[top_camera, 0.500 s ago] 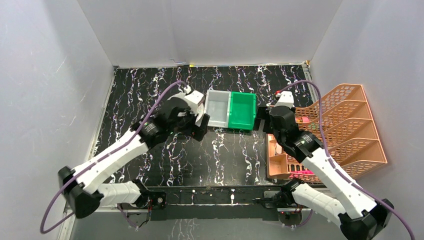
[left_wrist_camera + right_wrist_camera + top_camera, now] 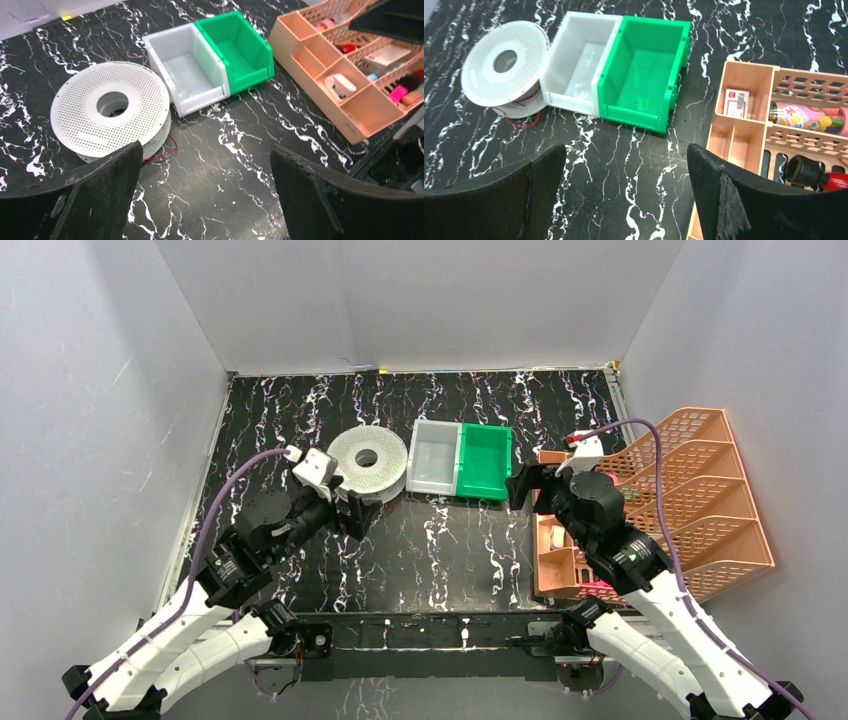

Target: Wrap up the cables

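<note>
Trailing from under the white spool [image 2: 107, 107], a hair-thin red cable [image 2: 167, 151] looped onto the table [image 2: 215, 195] at the spool's near rim. The spool lay flat, just beside the white bin [image 2: 187, 70], which touched the green bin [image 2: 240, 47]; both were empty. The orange organizer [image 2: 744, 135] held small items, among them a pink tube [image 2: 804, 117]. Left gripper [image 2: 205, 147] and right gripper [image 2: 625, 147] hung with jaws spread wide, gripping nothing.
</note>
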`<state>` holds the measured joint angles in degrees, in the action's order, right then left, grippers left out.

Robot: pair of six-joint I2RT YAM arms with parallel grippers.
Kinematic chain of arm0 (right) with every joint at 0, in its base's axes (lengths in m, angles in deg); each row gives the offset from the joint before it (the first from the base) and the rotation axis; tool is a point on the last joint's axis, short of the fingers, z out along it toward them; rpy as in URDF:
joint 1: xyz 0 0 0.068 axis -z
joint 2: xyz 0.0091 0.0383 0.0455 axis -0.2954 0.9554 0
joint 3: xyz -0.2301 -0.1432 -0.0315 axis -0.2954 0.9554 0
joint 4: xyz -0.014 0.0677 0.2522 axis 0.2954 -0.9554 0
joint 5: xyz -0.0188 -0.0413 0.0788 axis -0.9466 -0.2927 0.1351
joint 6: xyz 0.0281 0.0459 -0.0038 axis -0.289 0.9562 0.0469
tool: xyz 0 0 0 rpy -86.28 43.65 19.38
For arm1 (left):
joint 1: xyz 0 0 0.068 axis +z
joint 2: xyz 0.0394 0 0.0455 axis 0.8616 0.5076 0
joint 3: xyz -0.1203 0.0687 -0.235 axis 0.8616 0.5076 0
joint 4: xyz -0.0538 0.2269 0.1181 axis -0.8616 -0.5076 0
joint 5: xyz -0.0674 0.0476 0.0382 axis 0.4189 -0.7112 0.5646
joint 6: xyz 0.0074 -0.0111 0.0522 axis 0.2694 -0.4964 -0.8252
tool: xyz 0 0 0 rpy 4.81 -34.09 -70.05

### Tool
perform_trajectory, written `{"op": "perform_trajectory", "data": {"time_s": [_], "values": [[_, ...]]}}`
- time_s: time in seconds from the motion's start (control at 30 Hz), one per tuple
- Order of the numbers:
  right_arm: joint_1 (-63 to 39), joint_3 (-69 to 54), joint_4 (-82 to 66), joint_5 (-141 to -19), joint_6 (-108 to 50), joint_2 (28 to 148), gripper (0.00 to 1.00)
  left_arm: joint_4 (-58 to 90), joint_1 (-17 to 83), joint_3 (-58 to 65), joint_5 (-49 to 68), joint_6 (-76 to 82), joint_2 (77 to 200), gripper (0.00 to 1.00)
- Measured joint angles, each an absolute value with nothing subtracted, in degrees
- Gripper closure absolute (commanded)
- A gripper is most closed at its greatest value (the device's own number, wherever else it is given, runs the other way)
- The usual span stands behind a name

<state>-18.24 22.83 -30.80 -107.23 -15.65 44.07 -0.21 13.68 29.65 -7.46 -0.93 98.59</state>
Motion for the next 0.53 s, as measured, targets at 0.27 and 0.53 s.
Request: {"op": "perform_trajectory", "data": {"time_s": [0.27, 0.53], "values": [[-18.24, 23.53, -28.33, -104.89, -16.65, 40.68, 0.02, 3.18, 32.69, 29.67, 4.27, 4.66, 107.55, 0.02], [-18.24, 23.55, -28.33, -103.19, -16.89, 37.95, 0.02, 4.14, 40.65, 31.35, 12.38, 5.8, 106.57, 0.02]]}}
